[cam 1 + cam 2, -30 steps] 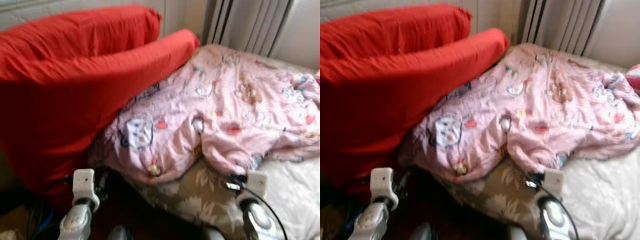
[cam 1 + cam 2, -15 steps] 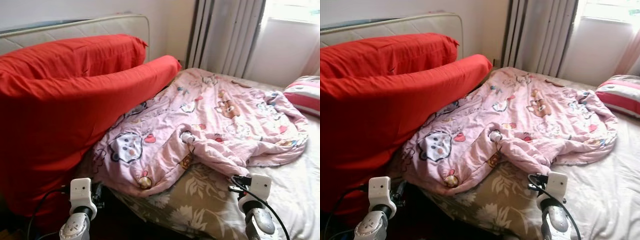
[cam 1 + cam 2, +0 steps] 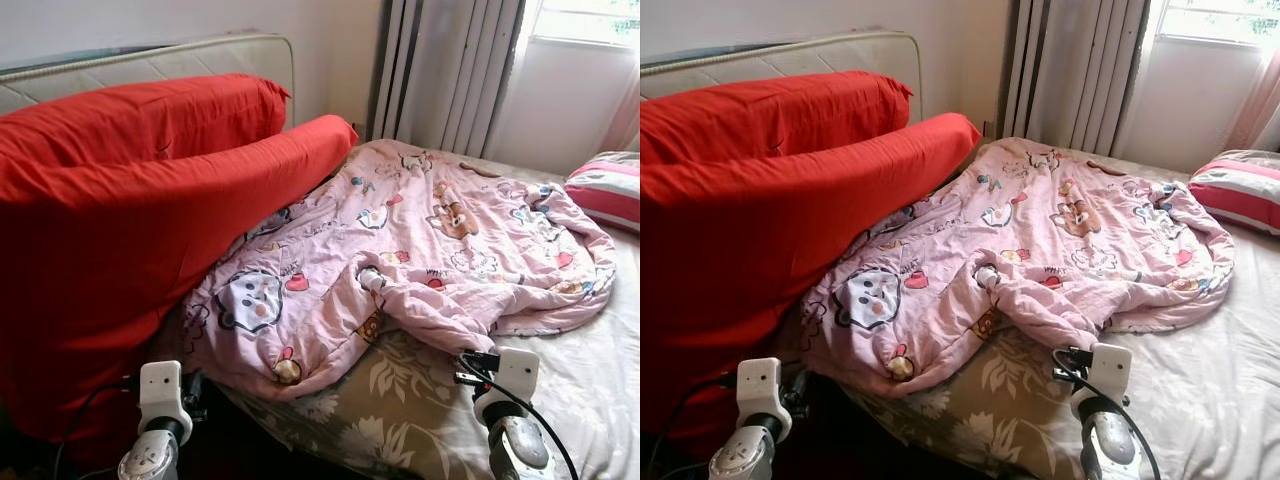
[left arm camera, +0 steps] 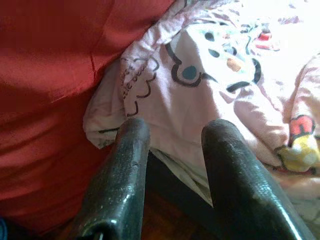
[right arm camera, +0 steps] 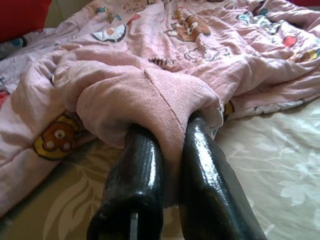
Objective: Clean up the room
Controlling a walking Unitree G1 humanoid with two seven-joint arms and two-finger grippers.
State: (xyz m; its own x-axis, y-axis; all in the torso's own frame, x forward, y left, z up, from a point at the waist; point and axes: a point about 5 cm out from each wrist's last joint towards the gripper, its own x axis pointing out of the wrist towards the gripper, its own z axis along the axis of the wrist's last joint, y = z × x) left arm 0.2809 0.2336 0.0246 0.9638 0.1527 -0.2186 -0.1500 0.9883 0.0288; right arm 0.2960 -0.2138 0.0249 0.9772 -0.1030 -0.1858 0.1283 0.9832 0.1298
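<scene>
right gripper (image 5: 170, 132) has its fingers pinched on a fold of the pink quilt (image 3: 430, 240) at the quilt's near edge. left gripper (image 4: 172, 135), fingers spread and empty, sits at the quilt's near corner beside the red duvet (image 3: 120, 220). past the quilt lies a striped pillow (image 3: 605, 188).
</scene>
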